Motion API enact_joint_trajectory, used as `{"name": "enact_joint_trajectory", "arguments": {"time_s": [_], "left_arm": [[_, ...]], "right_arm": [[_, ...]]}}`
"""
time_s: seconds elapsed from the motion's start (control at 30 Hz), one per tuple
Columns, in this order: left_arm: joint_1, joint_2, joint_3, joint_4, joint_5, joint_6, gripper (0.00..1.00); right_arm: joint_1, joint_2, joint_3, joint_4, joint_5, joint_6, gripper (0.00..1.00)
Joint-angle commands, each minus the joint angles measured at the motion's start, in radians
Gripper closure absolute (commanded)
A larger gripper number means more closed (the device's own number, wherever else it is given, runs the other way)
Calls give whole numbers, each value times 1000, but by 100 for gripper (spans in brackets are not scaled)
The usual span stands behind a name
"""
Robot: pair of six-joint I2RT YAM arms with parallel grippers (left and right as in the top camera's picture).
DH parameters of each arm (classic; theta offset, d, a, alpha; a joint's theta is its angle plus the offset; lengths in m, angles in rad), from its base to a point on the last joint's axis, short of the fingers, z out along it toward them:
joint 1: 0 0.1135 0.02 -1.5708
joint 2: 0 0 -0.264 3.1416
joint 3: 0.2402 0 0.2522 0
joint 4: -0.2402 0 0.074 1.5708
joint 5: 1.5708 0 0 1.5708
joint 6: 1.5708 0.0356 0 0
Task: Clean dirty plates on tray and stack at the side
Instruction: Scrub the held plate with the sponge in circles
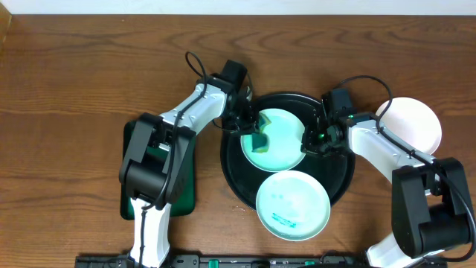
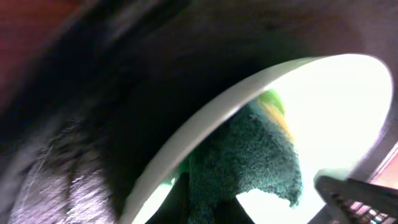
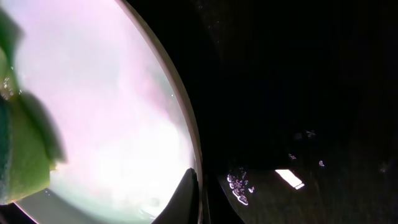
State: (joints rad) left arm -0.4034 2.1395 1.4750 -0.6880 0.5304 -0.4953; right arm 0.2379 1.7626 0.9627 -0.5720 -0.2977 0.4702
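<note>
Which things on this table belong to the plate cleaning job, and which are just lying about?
Job: black tray; upper plate; lower plate with green smears; sponge in the left gripper; right gripper on the upper plate's rim; white plate at the side, probably the clean stack.
Lying about: dark green mat under the left arm.

Left arm [image 1: 190, 108] and right arm [image 1: 383, 145] show white shells, black joints, black cables.
</note>
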Motion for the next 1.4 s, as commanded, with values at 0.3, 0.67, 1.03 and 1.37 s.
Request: {"name": "enact_joint_trajectory", "arguments": {"time_s": [0.3, 0.67, 1.03, 1.37], "left_arm": [[20, 48, 119, -175, -453, 31, 93], [-48, 48, 259, -179, -454, 69, 93], [-113, 42, 301, -106, -478, 76, 92], [-160, 40, 300, 29, -291, 192, 93]], "right_arm": [[-3, 11, -13, -16, 62, -23, 99], [-3, 11, -13, -19, 62, -23, 99], [-3, 11, -13, -29, 61, -39, 99], [-3, 11, -13, -34, 61, -49, 99]]}}
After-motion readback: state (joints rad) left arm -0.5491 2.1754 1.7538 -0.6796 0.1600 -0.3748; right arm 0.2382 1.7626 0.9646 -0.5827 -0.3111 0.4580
